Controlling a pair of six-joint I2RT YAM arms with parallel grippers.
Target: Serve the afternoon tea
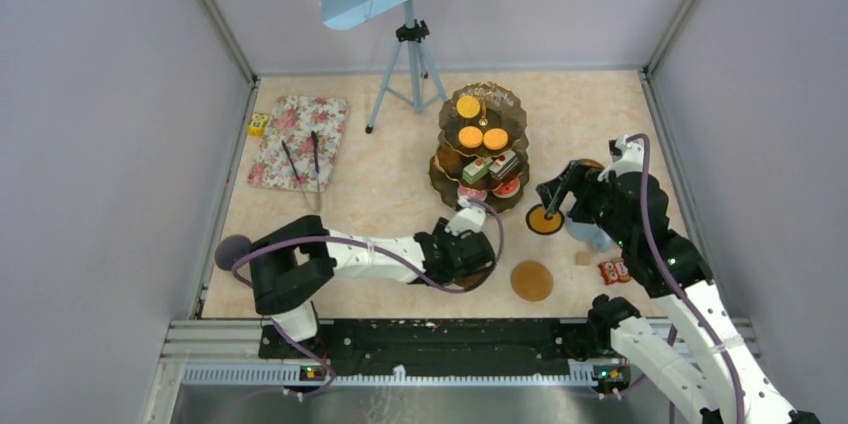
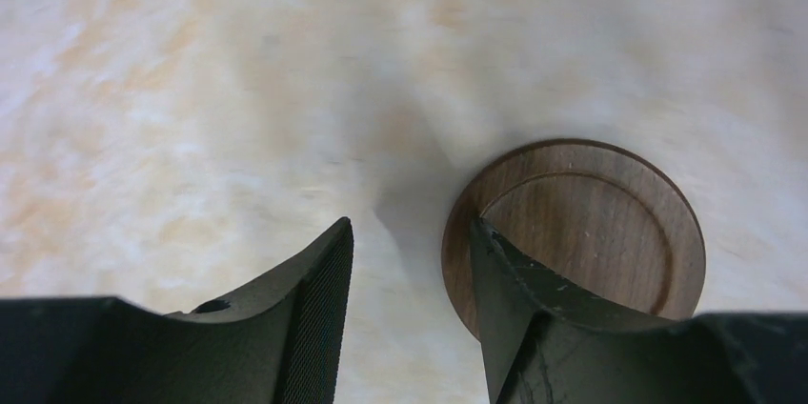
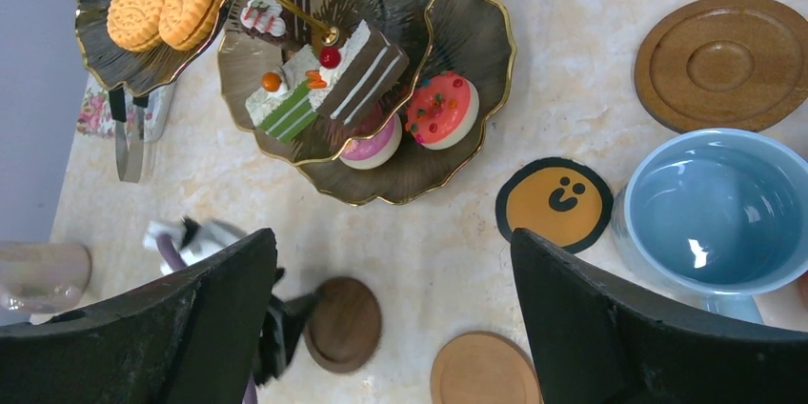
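The dark three-tier stand (image 1: 480,144) with cakes and orange tarts stands mid-table and also shows in the right wrist view (image 3: 448,32). My left gripper (image 1: 478,262) is open and low over the table. In its wrist view (image 2: 410,232) its right finger overlaps the left edge of a dark brown coaster (image 2: 591,223), and nothing is between the jaws. My right gripper (image 1: 550,199) is open and empty, held above the table (image 3: 393,232). The light blue mug (image 3: 719,209) stands beside an orange smiley coaster (image 3: 555,202). A light brown coaster (image 1: 531,280) lies in front.
A floral mat (image 1: 298,141) with black tongs lies at the back left, next to a small yellow object (image 1: 258,124). A tripod (image 1: 410,64) stands behind the stand. Another wooden coaster (image 3: 734,61) lies beyond the mug. Small red packets (image 1: 612,271) lie by the right arm.
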